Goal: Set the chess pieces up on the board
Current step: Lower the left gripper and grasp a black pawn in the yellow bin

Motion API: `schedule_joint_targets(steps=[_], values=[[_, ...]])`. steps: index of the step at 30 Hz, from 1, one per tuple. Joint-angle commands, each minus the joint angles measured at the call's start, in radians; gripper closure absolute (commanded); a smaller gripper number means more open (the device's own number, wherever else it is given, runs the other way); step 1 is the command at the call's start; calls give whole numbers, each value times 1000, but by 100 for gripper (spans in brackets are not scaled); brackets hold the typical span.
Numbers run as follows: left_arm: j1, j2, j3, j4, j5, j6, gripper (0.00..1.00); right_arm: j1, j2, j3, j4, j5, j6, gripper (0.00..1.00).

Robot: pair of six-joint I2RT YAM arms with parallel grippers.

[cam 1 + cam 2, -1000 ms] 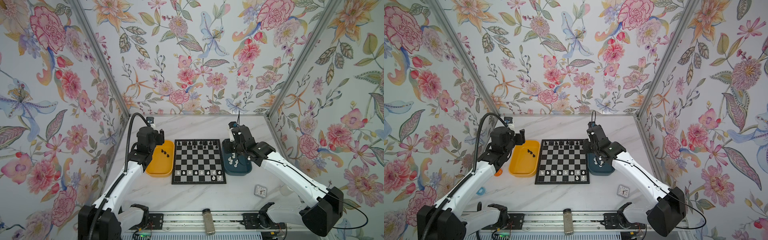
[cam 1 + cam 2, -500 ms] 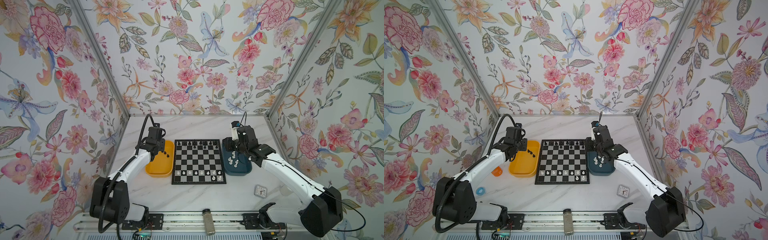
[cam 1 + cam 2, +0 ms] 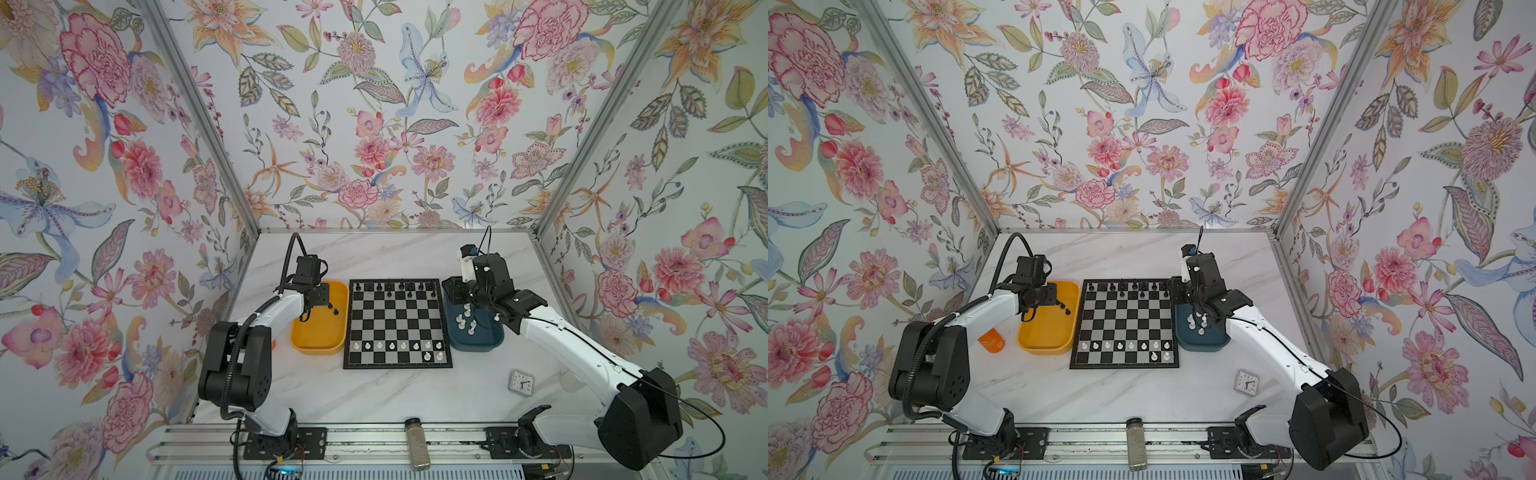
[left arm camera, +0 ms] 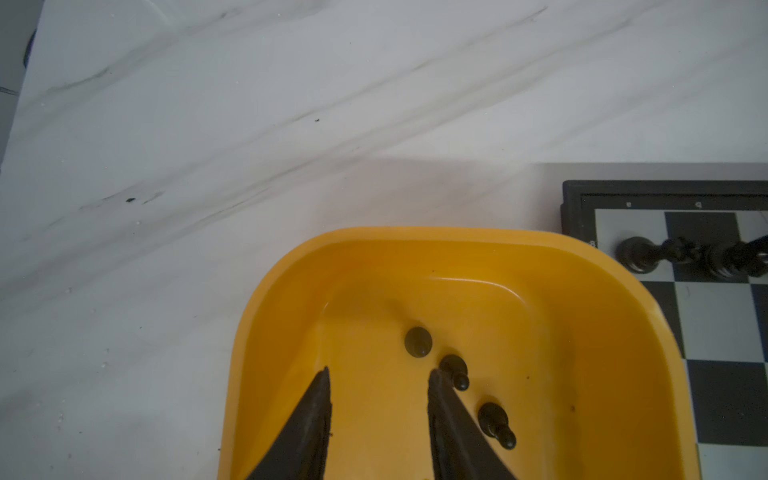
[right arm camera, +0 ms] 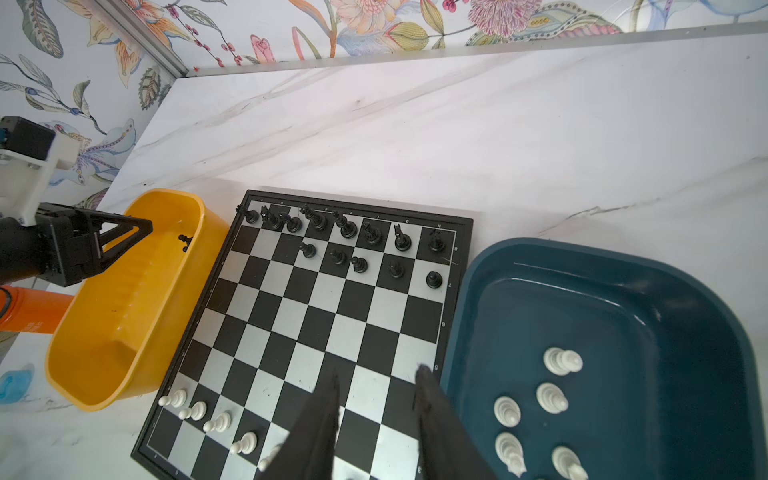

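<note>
The board (image 3: 397, 324) lies at mid-table. Black chess pieces (image 3: 395, 286) fill its far rows, and white pawns (image 3: 395, 345) line the near side. My left gripper (image 4: 378, 374) is down inside the yellow tray (image 4: 415, 237), open, with nothing between its fingers. Three black pawns (image 4: 455, 371) lie just beside one fingertip. My right gripper (image 5: 376, 376) hovers over the board's edge by the dark blue tray (image 5: 582, 270), open and empty. Several white pieces (image 5: 561, 360) stand in that tray.
A small clock (image 3: 521, 382) sits on the marble right of the board's near corner. An orange object (image 3: 991, 340) lies left of the yellow tray (image 3: 1046, 340). A jar (image 3: 415, 442) lies on the front rail. Floral walls enclose the table on three sides.
My left gripper has come down into the yellow tray and its jaws have narrowed, while the arm's elbow has folded back. The right gripper has shifted a little near the board's right edge.
</note>
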Motion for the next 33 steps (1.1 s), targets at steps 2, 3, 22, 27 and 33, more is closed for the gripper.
schedule_joint_targets(steps=[2,3,22,27,33], values=[[22,50,9,29,59,-16,65,-4,22,-1,18,-20,15,68],[23,56,10,31,70,-16,65,-5,24,-1,19,-21,15,68],[25,97,7,45,118,-23,64,-4,54,-1,26,-38,26,68],[24,114,10,38,115,-21,66,-4,52,-3,26,-39,27,68],[27,123,17,34,113,-21,69,-4,52,-6,28,-42,30,68]])
